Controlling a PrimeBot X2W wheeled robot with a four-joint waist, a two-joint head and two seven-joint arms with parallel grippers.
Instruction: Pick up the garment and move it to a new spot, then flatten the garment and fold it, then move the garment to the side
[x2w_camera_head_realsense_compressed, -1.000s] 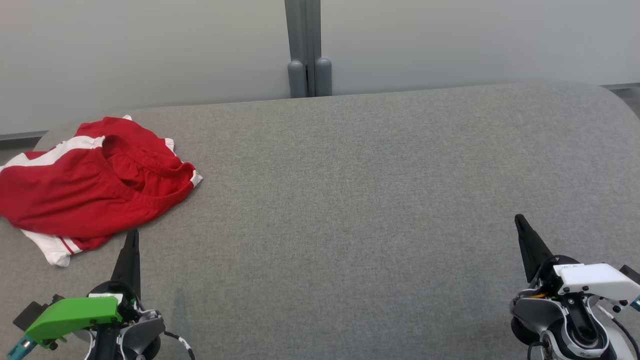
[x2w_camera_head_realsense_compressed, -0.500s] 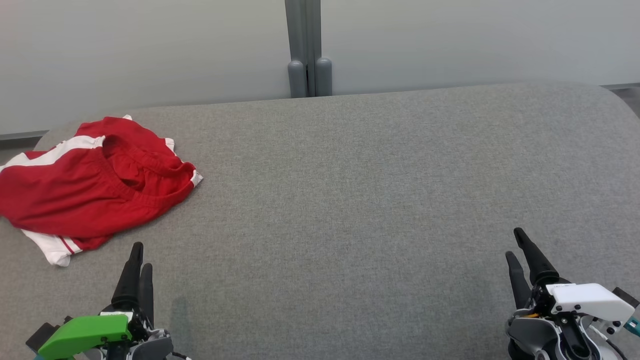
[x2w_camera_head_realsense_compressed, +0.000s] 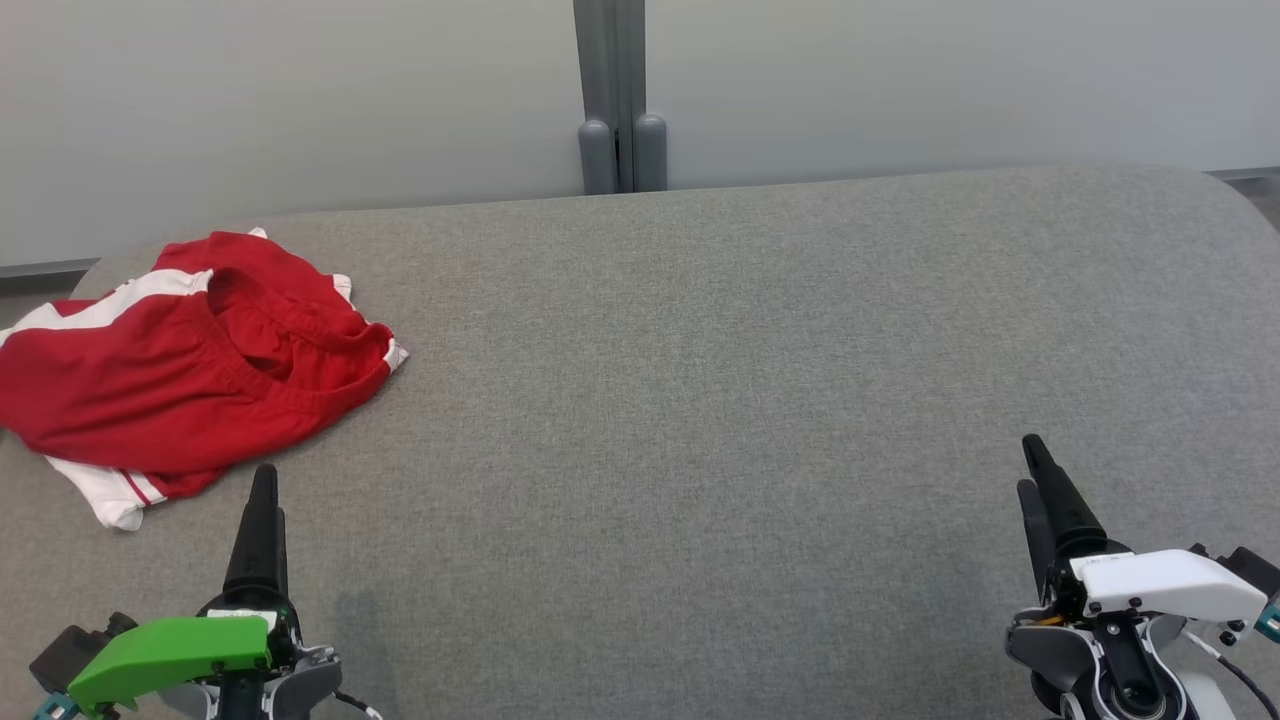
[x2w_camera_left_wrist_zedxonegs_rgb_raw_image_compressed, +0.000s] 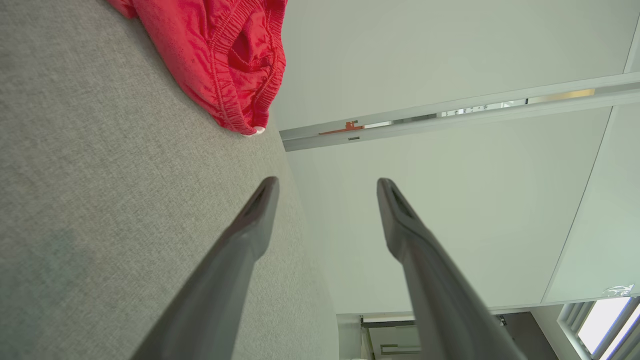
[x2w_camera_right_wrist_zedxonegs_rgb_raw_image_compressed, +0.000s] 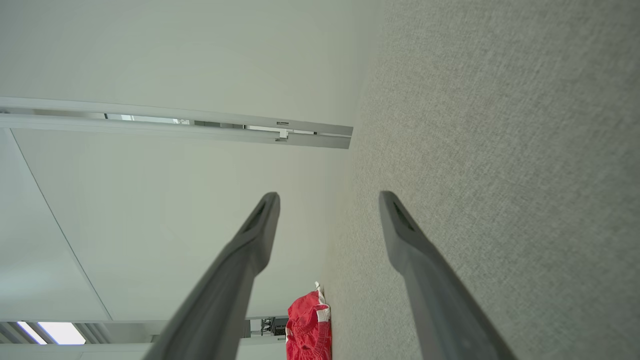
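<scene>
The garment (x2w_camera_head_realsense_compressed: 190, 365) is a red pair of shorts with white side stripes, lying crumpled at the far left of the grey table (x2w_camera_head_realsense_compressed: 700, 380). It also shows in the left wrist view as a red heap (x2w_camera_left_wrist_zedxonegs_rgb_raw_image_compressed: 220, 55), and small in the right wrist view (x2w_camera_right_wrist_zedxonegs_rgb_raw_image_compressed: 307, 330). My left gripper (x2w_camera_head_realsense_compressed: 262, 490) stands just short of the garment's near edge, open and holding nothing (x2w_camera_left_wrist_zedxonegs_rgb_raw_image_compressed: 327, 185). At the lower right my right gripper (x2w_camera_head_realsense_compressed: 1030, 465) is open too, with nothing between its fingers (x2w_camera_right_wrist_zedxonegs_rgb_raw_image_compressed: 327, 197), far from the garment.
A pale wall runs behind the table, with a grey post (x2w_camera_head_realsense_compressed: 618, 100) at its middle. The table's far right corner (x2w_camera_head_realsense_compressed: 1230, 190) is rounded. Bare grey cloth stretches between the two grippers.
Both grippers have gone from shut to open. Each sank slightly and shifted a little on the level. The garment has not moved.
</scene>
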